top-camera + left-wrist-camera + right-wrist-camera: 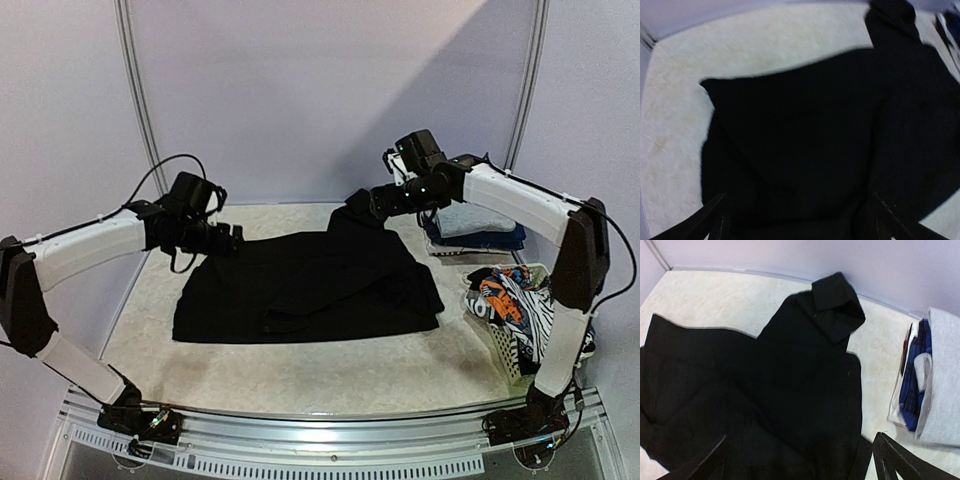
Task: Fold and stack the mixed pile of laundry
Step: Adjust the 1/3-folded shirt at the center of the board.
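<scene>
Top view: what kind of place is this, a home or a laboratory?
Most likely a robot test cell, not a home: a left arm and right arm bolted to a table, plain walls close around, a black hooded top spread out.

No text, label, brand, number or sign can be read in any of the views. The orange, black and white printed cloth (503,297) in the white lattice plastic basket (505,352), at about four o'clock on the table in the top view, carries pale marks in its pattern. They are too small to tell whether any of them is lettering.
</scene>
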Controlling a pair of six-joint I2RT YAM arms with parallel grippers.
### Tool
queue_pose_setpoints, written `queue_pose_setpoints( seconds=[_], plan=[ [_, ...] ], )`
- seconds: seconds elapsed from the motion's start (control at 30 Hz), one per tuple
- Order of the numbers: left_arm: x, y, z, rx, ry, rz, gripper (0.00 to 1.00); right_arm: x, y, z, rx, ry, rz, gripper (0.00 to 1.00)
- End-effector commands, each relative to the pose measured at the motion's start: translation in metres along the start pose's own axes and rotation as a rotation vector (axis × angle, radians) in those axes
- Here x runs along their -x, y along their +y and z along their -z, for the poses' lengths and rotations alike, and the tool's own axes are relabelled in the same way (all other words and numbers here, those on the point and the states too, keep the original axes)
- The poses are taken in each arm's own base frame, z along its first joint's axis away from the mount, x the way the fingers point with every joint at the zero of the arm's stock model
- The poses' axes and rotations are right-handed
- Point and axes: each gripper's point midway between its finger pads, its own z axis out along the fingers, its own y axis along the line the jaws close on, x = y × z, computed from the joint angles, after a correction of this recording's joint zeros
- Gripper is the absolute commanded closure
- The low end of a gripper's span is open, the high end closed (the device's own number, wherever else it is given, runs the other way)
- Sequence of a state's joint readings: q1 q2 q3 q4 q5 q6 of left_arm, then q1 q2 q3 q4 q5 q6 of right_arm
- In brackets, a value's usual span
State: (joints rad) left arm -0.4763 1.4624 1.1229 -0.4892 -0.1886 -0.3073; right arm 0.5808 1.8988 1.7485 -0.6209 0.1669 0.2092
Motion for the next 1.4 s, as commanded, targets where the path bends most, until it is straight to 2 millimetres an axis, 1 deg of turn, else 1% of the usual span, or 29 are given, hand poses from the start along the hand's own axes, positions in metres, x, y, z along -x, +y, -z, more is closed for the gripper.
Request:
queue_pose_setpoints(
  seconds=[0.0, 0.03, 0.1, 0.13, 0.2, 0.3, 0.37, 0.4, 0.47, 0.5, 0.6, 0.63, 0.7, 0.8, 0.83, 0.87, 0.93, 0.97, 1.03, 1.1, 1.13, 1.17, 1.23, 1.37],
  plan=[
    [-0.071, -0.040, 0.018, -0.092, 0.142, -0.130, 0.07, -0.037, -0.002, 0.017, 0.003, 0.010, -0.047, 0.01],
    [-0.082, -0.049, 0.021, -0.117, 0.160, -0.147, 0.08, -0.043, 0.000, 0.026, 0.018, 0.003, -0.065, 0.01],
    [-0.104, -0.070, 0.027, -0.168, 0.199, -0.197, 0.09, -0.074, 0.004, 0.028, 0.049, 0.042, -0.079, 0.01],
    [-0.113, -0.077, 0.028, -0.181, 0.213, -0.215, 0.09, -0.086, 0.008, 0.029, 0.075, 0.055, -0.091, 0.02],
    [-0.128, -0.092, 0.030, -0.220, 0.237, -0.248, 0.09, -0.104, 0.014, 0.037, 0.133, 0.073, -0.115, 0.07],
    [-0.145, -0.108, 0.027, -0.248, 0.268, -0.287, 0.10, -0.132, 0.029, 0.045, 0.234, 0.117, -0.142, 0.17],
    [-0.153, -0.113, 0.020, -0.241, 0.288, -0.308, 0.12, -0.146, 0.033, 0.051, 0.266, 0.132, -0.155, 0.30],
    [-0.155, -0.115, 0.015, -0.231, 0.286, -0.311, 0.13, -0.154, 0.035, 0.051, 0.283, 0.145, -0.160, 0.34],
    [-0.159, -0.117, 0.005, -0.218, 0.289, -0.311, 0.16, -0.165, 0.040, 0.052, 0.326, 0.152, -0.167, 0.48],
    [-0.160, -0.118, 0.000, -0.216, 0.290, -0.309, 0.20, -0.169, 0.044, 0.051, 0.351, 0.154, -0.170, 0.55],
    [-0.162, -0.120, -0.013, -0.184, 0.302, -0.315, 0.25, -0.175, 0.056, 0.045, 0.422, 0.168, -0.175, 0.77],
    [-0.163, -0.120, -0.017, -0.173, 0.303, -0.320, 0.26, -0.176, 0.059, 0.042, 0.433, 0.169, -0.175, 0.81],
    [-0.163, -0.120, -0.023, -0.151, 0.308, -0.328, 0.28, -0.177, 0.061, 0.036, 0.440, 0.174, -0.175, 0.84],
    [-0.166, -0.121, -0.031, -0.139, 0.315, -0.334, 0.33, -0.181, 0.062, 0.026, 0.426, 0.194, -0.169, 0.85],
    [-0.166, -0.122, -0.033, -0.139, 0.314, -0.334, 0.36, -0.182, 0.062, 0.023, 0.423, 0.197, -0.166, 0.85],
    [-0.166, -0.123, -0.035, -0.137, 0.317, -0.335, 0.41, -0.181, 0.062, 0.022, 0.422, 0.198, -0.165, 0.85],
    [-0.165, -0.124, -0.037, -0.135, 0.313, -0.334, 0.54, -0.181, 0.062, 0.019, 0.417, 0.199, -0.161, 0.85],
    [-0.164, -0.126, -0.037, -0.139, 0.308, -0.333, 0.62, -0.183, 0.061, 0.016, 0.410, 0.204, -0.159, 0.85],
    [-0.159, -0.129, -0.036, -0.145, 0.292, -0.331, 0.73, -0.185, 0.060, 0.013, 0.398, 0.209, -0.154, 0.85],
    [-0.151, -0.132, -0.033, -0.144, 0.272, -0.336, 0.88, -0.188, 0.057, 0.010, 0.380, 0.221, -0.151, 0.85],
    [-0.147, -0.133, -0.032, -0.141, 0.264, -0.340, 0.90, -0.189, 0.057, 0.009, 0.375, 0.226, -0.149, 0.85],
    [-0.142, -0.132, -0.030, -0.130, 0.257, -0.348, 0.99, -0.189, 0.056, 0.008, 0.371, 0.226, -0.148, 0.85],
    [-0.130, -0.129, -0.024, -0.089, 0.248, -0.373, 1.00, -0.188, 0.056, 0.009, 0.368, 0.225, -0.148, 0.85],
    [-0.083, -0.127, -0.006, -0.009, 0.161, -0.413, 1.00, -0.177, 0.057, 0.016, 0.378, 0.189, -0.157, 0.84]
  ],
)
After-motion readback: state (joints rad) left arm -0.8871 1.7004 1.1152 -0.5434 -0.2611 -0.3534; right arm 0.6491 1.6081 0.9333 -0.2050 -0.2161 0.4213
